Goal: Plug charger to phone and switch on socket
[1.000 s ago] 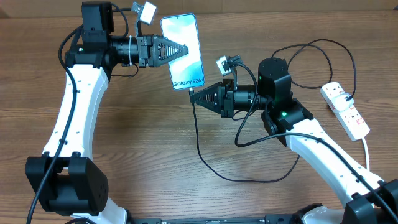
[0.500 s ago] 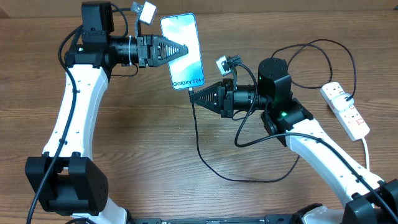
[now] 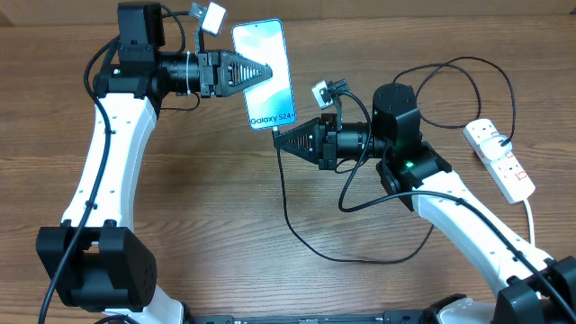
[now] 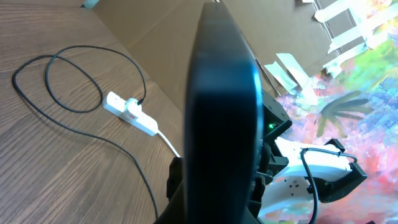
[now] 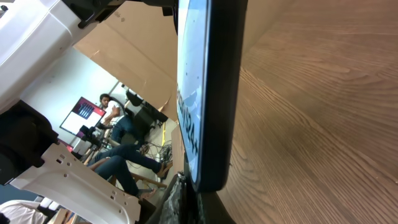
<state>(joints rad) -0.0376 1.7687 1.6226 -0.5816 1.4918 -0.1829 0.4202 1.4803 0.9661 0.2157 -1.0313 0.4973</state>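
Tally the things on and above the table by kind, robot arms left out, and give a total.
Phones: 1, the phone
Charger cables: 1, the charger
Power strips: 1, the socket
Total: 3

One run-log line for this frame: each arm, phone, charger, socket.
left gripper: holding phone aloft | right gripper: charger plug at phone's bottom edge, seating unclear | socket: untouched, far right

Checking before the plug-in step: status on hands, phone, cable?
Left hand shut on phone, held up. Right hand at phone's bottom edge with charger; grip unclear. Socket untouched at right, nothing blocking.
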